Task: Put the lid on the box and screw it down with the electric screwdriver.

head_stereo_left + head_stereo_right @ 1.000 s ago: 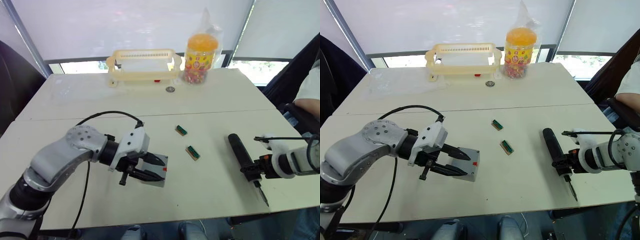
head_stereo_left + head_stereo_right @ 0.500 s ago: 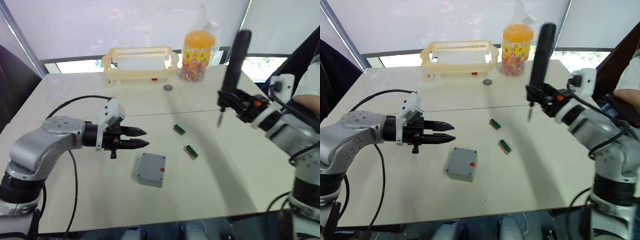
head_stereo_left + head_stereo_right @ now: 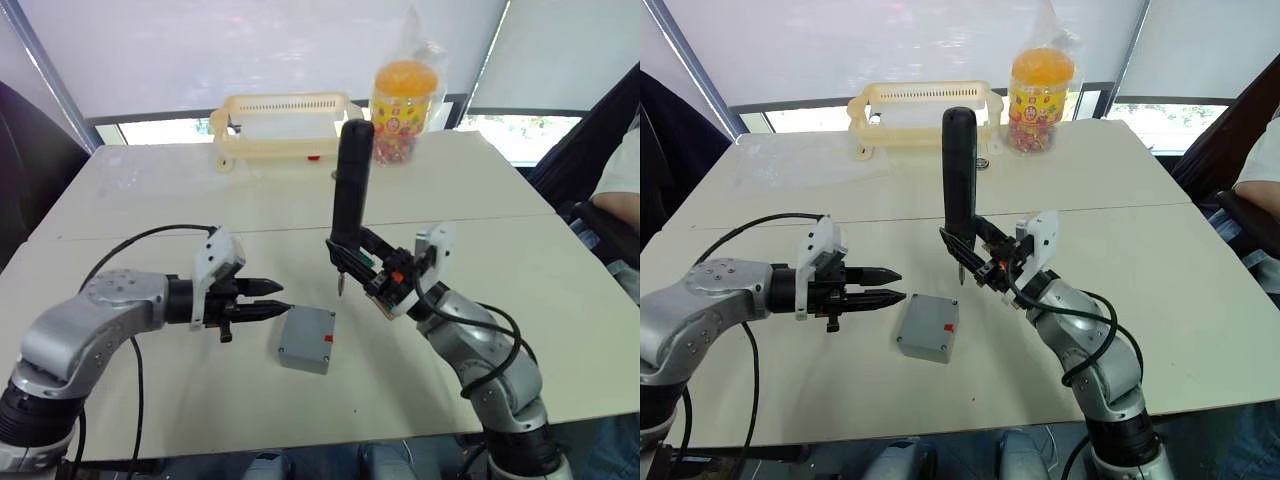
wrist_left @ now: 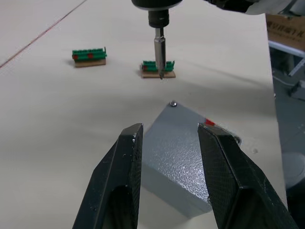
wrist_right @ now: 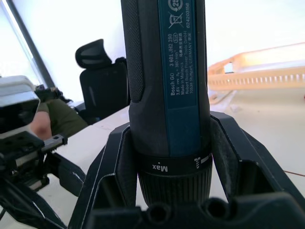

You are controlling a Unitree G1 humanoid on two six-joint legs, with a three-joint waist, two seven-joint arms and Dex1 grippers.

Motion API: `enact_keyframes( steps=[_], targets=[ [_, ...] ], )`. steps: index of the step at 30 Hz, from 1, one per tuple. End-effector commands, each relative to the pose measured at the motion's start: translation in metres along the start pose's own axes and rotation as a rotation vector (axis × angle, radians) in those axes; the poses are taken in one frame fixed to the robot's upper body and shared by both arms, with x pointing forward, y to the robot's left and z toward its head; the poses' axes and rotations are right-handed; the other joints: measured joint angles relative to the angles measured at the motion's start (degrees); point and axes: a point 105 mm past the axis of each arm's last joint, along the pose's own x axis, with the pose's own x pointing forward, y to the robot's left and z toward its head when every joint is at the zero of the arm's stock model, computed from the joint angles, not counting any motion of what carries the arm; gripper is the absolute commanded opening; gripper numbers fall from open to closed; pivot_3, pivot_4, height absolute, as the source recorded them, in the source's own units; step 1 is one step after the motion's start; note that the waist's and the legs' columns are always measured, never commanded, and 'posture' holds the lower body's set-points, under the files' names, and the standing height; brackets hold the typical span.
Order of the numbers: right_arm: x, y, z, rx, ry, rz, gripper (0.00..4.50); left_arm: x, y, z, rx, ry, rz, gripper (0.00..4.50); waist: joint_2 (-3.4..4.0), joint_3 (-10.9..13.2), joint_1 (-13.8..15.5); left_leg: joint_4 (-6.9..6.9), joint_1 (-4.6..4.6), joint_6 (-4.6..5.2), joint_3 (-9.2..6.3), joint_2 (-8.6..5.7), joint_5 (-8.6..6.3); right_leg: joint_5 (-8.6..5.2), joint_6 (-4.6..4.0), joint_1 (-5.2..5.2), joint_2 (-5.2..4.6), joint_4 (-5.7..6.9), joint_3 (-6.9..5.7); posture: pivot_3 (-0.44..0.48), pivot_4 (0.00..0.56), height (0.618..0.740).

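We see the box (image 3: 306, 339) w/ lid (image 4: 183, 143) on, lying on the bench (image 3: 560, 300) nearest us, red mark on its side. L gripper (image 3: 280, 297) sits just beside it above bench level, fingers (image 4: 125, 176) parted, grasping nothing. R gripper (image 3: 358, 262) is clenched on the electric screwdriver (image 3: 349, 185), held upright, bit down above the box's far corner. Green blocks (image 4: 88, 56) beyond. Farthest: cream basket (image 3: 285, 125) & candy jar (image 3: 404, 100).

Electric screwdriver (image 5: 164, 86) blue label: "Bosch GO", "3 601 JH2 280", "Made in Malaysia"; collar below label: "Max". Jar print unreadable.
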Motion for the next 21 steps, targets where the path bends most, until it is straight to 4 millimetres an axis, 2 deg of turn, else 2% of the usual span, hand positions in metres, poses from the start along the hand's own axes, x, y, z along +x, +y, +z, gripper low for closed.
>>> enact_keyframes(
  steps=[1, 14, 21],
  targets=[
    [0.001, 0.011, 0.024, -0.055, -0.107, 0.025, 1.77, 0.003, -0.006, 0.005, 0.063, -0.011, -0.005, 1.83, 0.0, 0.0, -0.03, 0.0, 0.0, 0.0, 0.0, 0.0, 0.0, 0.0, 0.0, 0.0, 0.02, 0.0, 0.0, 0.0, 0.15, 0.74],
    [0.005, 0.017, 0.026, -0.039, -0.098, 0.022, 1.77, 0.025, -0.009, -0.018, 0.098, 0.026, -0.045, 1.83, 0.01, 0.0, -0.02, -0.02, 0.0, -0.01, 0.0, 0.0, 0.0, 0.0, -0.02, -0.01, 0.04, 0.0, 0.0, 0.0, 0.15, 0.74],
    [0.004, 0.025, 0.032, -0.012, -0.098, 0.031, 1.77, 0.032, -0.014, -0.042, 0.089, 0.103, -0.092, 1.83, 0.01, -0.02, -0.07, -0.02, 0.0, -0.01, -0.01, 0.02, 0.0, 0.0, -0.02, -0.02, 0.05, 0.0, 0.0, 0.0, 0.15, 0.74]
  ],
)
